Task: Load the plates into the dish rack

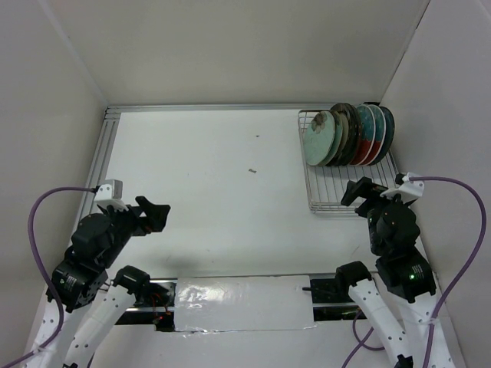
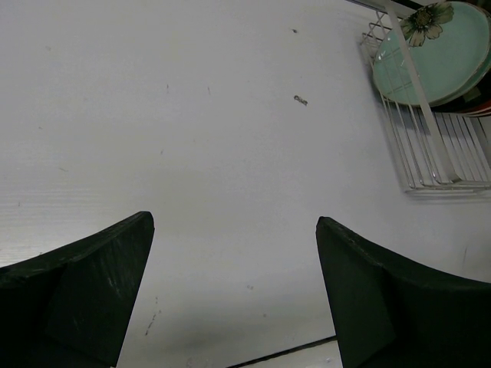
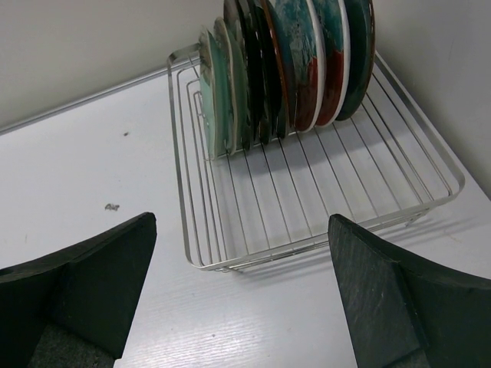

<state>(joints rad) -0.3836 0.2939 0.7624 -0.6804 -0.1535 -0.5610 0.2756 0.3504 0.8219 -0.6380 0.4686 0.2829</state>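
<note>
The silver wire dish rack [image 1: 331, 195] stands at the table's far right and also shows in the right wrist view [image 3: 322, 207] and the left wrist view [image 2: 430, 153]. Several plates [image 1: 349, 136] stand on edge in its far end: mint-green ones [image 3: 219, 92] in front, then dark, red-and-teal [image 3: 303, 57] and teal ones. A mint-green plate with a flower [image 2: 437, 54] faces the left wrist camera. My left gripper [image 1: 156, 213] is open and empty over the left of the table. My right gripper [image 1: 356, 192] is open and empty just before the rack's near edge.
A small speck of debris [image 1: 252, 171] lies on the white table, also in the left wrist view [image 2: 301, 100] and the right wrist view [image 3: 112, 206]. White walls enclose the table on three sides. A taped strip [image 1: 244, 303] runs between the arm bases.
</note>
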